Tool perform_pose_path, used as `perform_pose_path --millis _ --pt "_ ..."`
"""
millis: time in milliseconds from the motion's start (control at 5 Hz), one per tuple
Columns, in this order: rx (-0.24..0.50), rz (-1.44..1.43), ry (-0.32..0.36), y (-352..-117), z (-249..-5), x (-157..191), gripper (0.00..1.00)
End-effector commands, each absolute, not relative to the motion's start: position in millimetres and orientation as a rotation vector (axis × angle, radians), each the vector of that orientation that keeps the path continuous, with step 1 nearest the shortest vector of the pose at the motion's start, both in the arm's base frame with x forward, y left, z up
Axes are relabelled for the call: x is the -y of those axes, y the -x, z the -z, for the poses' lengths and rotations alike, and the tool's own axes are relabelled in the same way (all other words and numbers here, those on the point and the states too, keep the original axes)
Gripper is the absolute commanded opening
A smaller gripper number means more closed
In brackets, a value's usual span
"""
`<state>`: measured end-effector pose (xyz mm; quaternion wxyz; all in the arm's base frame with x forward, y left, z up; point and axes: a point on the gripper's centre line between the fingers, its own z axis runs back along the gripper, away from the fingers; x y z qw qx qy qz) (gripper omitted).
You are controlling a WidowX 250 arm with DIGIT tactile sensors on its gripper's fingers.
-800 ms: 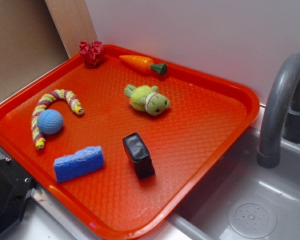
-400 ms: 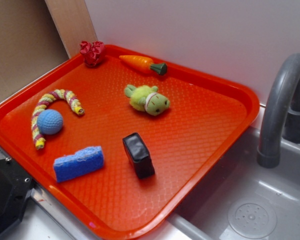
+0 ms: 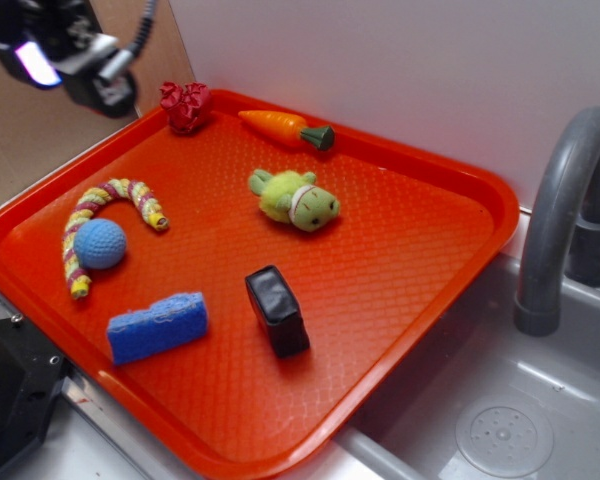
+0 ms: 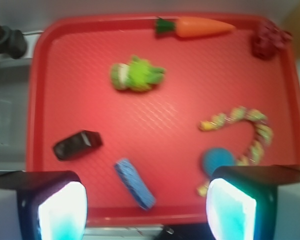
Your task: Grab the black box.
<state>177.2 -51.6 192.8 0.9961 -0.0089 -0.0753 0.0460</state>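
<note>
The gripper (image 4: 146, 205) hangs high, fingers spread wide and empty. The black box (image 3: 277, 309) lies alone on the tray (image 3: 420, 300), so it looks easy to grab.

Oblique exterior side view, overhead wrist view, one shared tray (image 3: 460, 270)

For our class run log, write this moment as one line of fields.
phase: approach | gripper: open, high above tray, holding nothing | black box: untouched on tray, beside blue sponge | grasp: not yet done
</note>
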Motion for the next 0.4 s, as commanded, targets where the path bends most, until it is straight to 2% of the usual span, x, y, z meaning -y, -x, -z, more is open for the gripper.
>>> perform_pose_path --millis 0,200 --pt "0.138 0.034 0.034 -172.4 -178.7 119.9 1.0" --pt "0.132 0.091 0.025 -157.5 -171.1 155.0 1.0"
